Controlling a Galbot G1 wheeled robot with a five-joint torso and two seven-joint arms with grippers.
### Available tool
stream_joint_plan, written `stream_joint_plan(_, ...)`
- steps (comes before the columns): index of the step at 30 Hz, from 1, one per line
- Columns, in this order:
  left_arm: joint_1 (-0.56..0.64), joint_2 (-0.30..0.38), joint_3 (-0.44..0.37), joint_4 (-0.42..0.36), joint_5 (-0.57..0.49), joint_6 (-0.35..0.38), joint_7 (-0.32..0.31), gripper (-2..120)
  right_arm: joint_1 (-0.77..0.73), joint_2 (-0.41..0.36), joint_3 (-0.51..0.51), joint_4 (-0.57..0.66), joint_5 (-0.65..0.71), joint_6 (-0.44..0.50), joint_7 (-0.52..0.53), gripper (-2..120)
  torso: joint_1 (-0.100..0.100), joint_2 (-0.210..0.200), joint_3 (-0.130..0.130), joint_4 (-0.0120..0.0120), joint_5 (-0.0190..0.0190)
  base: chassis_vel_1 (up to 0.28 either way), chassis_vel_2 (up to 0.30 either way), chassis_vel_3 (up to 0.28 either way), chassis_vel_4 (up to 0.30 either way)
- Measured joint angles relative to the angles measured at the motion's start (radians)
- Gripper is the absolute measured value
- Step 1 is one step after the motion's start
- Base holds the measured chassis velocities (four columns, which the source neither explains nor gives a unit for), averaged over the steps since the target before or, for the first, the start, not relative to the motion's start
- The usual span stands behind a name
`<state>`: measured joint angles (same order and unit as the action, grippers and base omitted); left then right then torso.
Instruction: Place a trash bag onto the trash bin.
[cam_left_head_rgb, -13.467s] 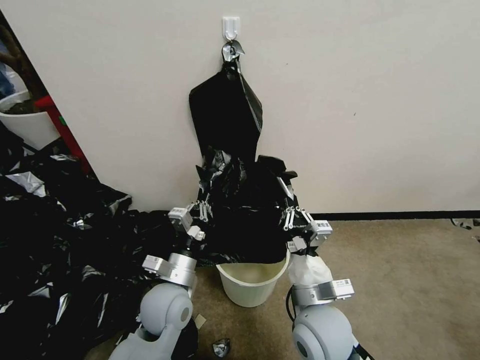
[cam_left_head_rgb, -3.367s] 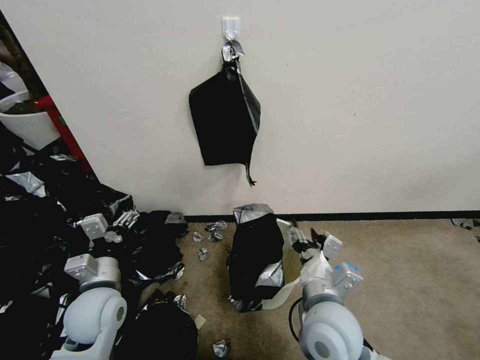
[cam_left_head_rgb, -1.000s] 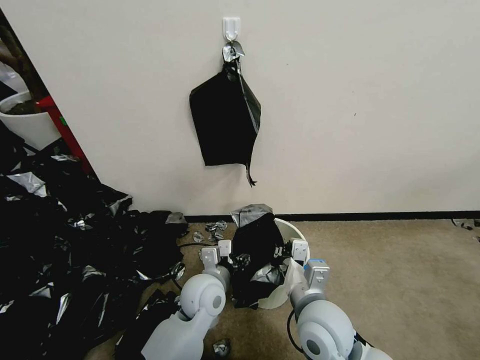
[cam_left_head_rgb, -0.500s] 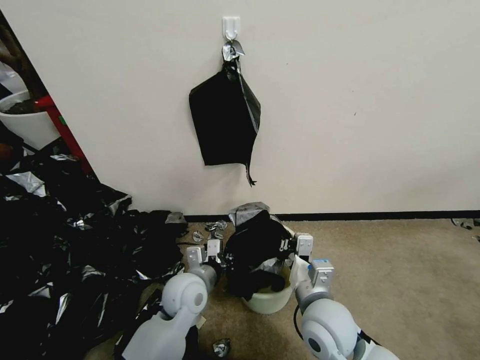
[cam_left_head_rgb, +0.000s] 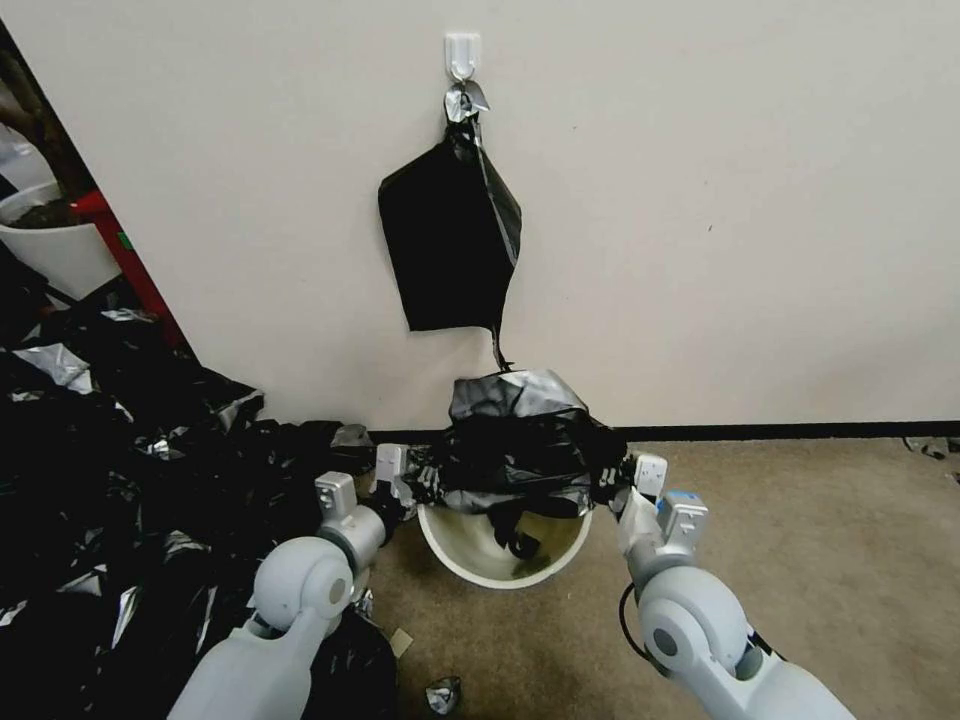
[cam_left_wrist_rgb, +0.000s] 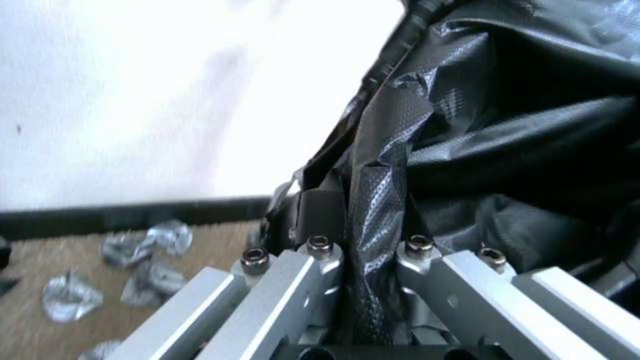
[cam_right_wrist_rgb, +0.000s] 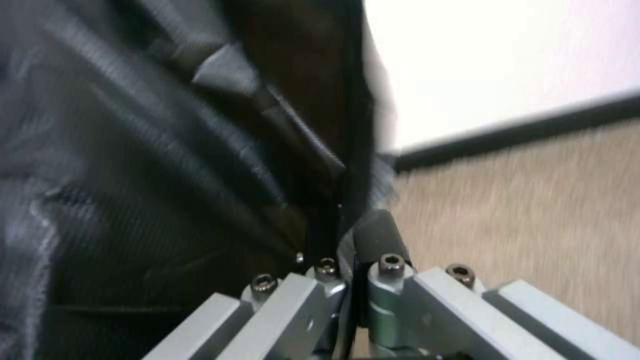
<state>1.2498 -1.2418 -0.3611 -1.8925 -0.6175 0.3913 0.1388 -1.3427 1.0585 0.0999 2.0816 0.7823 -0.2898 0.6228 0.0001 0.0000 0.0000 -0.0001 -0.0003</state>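
Both my pincers are closed on the trash bag (cam_left_head_rgb: 515, 440): left gripper (cam_left_head_rgb: 418, 482) and right gripper (cam_left_head_rgb: 612, 478) pinch opposite edges just above the trash bin (cam_left_head_rgb: 500, 560), stretching its mouth wide, I think, to fit the rim.

Bare test-room corner, not a home: plain white wall (cam_left_head_rgb: 700, 200) with stick-on hook (cam_left_head_rgb: 461, 53) at 12 o'clock, tan carpet (cam_left_head_rgb: 820, 560) with black baseboard, heaped black plastic film (cam_left_head_rgb: 120, 470) at 9 o'clock.
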Motion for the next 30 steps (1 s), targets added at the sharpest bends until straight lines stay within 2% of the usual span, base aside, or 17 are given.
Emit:
stream_joint_plan(4, -0.009, -0.007, -0.010, 0.015, -0.030, -0.031, 0.026, 3, -0.050, -0.007, -0.027, 0.045, 0.069, -0.054, 0.012, 0, 0.000, 0.000, 0.000, 0.0000, 0.0000, 0.000, 0.000, 0.000, 0.000)
stream_joint_plan(9, -0.018, -0.016, -0.016, 0.021, -0.064, -0.041, 0.028, 3, -0.079, -0.001, -0.062, 0.062, 0.134, -0.090, 0.013, 0, 0.000, 0.000, 0.000, 0.0000, 0.0002, 0.000, 0.000, 0.000, 0.000)
stream_joint_plan(11, -0.023, -0.025, -0.019, 0.020, -0.101, -0.039, 0.020, 3, -0.091, 0.022, -0.091, 0.063, 0.210, -0.113, 0.006, 0, 0.000, 0.000, 0.000, -0.0001, 0.0002, 0.000, 0.000, 0.000, 0.000)
stream_joint_plan(17, -0.025, -0.038, -0.024, 0.017, -0.137, -0.035, -0.018, 4, -0.071, 0.065, -0.099, 0.016, 0.250, -0.118, -0.033, 0, 0.000, 0.000, 0.000, 0.0001, 0.0003, 0.000, 0.000, 0.000, 0.000)
stream_joint_plan(19, -0.025, -0.046, -0.026, 0.016, -0.145, -0.035, -0.044, 4, -0.066, 0.081, -0.112, -0.010, 0.153, -0.074, -0.073, 0, 0.000, 0.000, 0.000, 0.0002, 0.0003, 0.000, 0.000, 0.000, 0.000)
stream_joint_plan(21, -0.026, -0.048, -0.026, 0.016, -0.145, -0.035, -0.056, 4, -0.079, 0.079, -0.132, -0.032, -0.021, 0.014, -0.117, 10, 0.000, 0.000, 0.000, 0.0002, 0.0003, 0.000, 0.000, 0.000, 0.000)
stream_joint_plan(22, -0.026, -0.048, -0.026, 0.016, -0.145, -0.035, -0.056, 4, -0.079, 0.079, -0.132, -0.032, -0.021, 0.014, -0.117, 10, 0.000, 0.000, 0.000, 0.0002, 0.0003, 0.000, 0.000, 0.000, 0.000)
stream_joint_plan(24, -0.031, -0.047, -0.025, 0.022, -0.135, -0.035, -0.061, 3, -0.108, 0.063, -0.151, -0.042, -0.219, 0.095, -0.130, 21, 0.000, 0.000, 0.000, 0.0000, 0.0003, 0.000, 0.000, 0.000, 0.000)
stream_joint_plan(25, -0.035, -0.047, -0.023, 0.027, -0.127, -0.035, -0.064, 3, -0.124, 0.054, -0.156, -0.036, -0.280, 0.107, -0.124, 25, 0.000, 0.000, 0.000, 0.0000, 0.0003, 0.000, 0.000, 0.000, 0.000)
stream_joint_plan(27, -0.038, -0.045, -0.022, 0.033, -0.121, -0.035, -0.069, 3, -0.138, 0.045, -0.158, -0.024, -0.313, 0.109, -0.109, 28, 0.000, 0.000, 0.000, 0.0000, 0.0003, 0.000, 0.000, 0.000, 0.000)
stream_joint_plan(30, -0.050, -0.044, -0.015, 0.049, -0.111, -0.035, -0.091, 3, -0.169, 0.023, -0.160, 0.017, -0.326, 0.102, -0.062, 40, 0.000, 0.000, 0.000, 0.0000, 0.0003, 0.000, 0.000, 0.000, 0.000)
